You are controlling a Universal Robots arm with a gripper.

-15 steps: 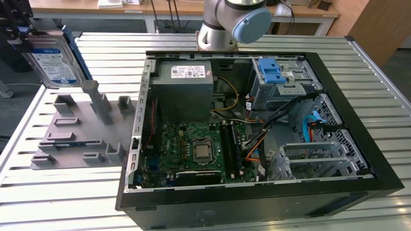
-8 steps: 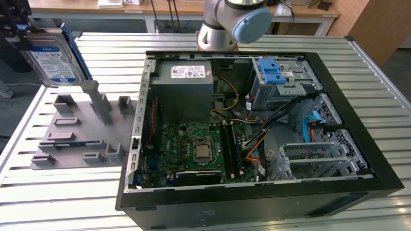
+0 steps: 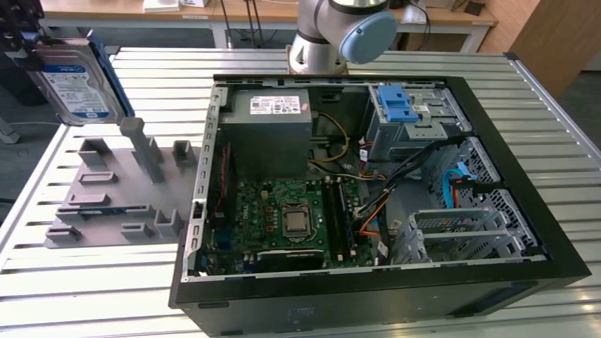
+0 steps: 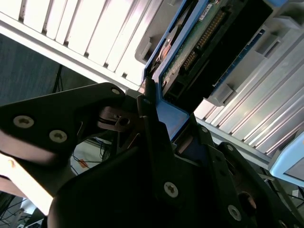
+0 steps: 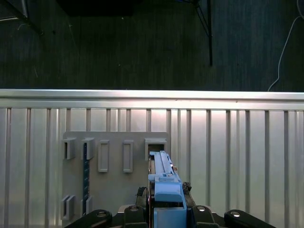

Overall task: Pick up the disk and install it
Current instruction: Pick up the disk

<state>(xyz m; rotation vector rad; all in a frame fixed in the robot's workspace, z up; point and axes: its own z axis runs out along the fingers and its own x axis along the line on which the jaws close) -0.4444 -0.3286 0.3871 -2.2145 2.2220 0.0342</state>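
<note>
Gripper is clamped tight on the disk, holding it upright over the grey fixture, about 10 o'clock from the PC case.

Words that can be read: none; all the print is too tiny to make out.
Disk label: a white-and-blue label sits on the flat face of the disk. In the exterior view the disk is at ten o'clock from the computer case. The label has rows of small dark print.
Box sticker: a white sticker lies on top of the grey power-supply box, at eleven o'clock inside the case. It has small dark print and little marks.
Green board: the motherboard lies at six o'clock from the box. Its tiny white marks are only specks.
</note>
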